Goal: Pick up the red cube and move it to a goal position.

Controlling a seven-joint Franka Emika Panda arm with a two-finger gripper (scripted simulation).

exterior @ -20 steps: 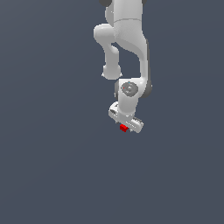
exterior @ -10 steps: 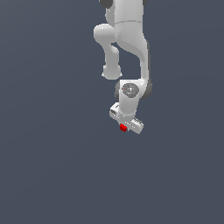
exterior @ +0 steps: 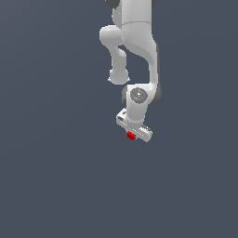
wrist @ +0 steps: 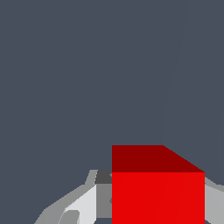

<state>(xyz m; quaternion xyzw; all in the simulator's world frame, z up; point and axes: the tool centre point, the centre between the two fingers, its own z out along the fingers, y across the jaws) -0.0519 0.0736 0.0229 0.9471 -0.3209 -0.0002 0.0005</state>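
Red cube clamped in my claw, over a plain dark floor.

From the exterior view I see the smooth white arm (exterior: 139, 42) reaching down, its claw (exterior: 133, 135) closed on the red cube (exterior: 131, 135), which peeks out as a small bright patch under the white crossbar. On the wrist view the cube (wrist: 157, 192) fills the space between the pale grey fingers (wrist: 83, 203): flat faces, sharp edges, one face bright, another darker. The floor (exterior: 56, 176) is a matte, featureless slate blue-grey.
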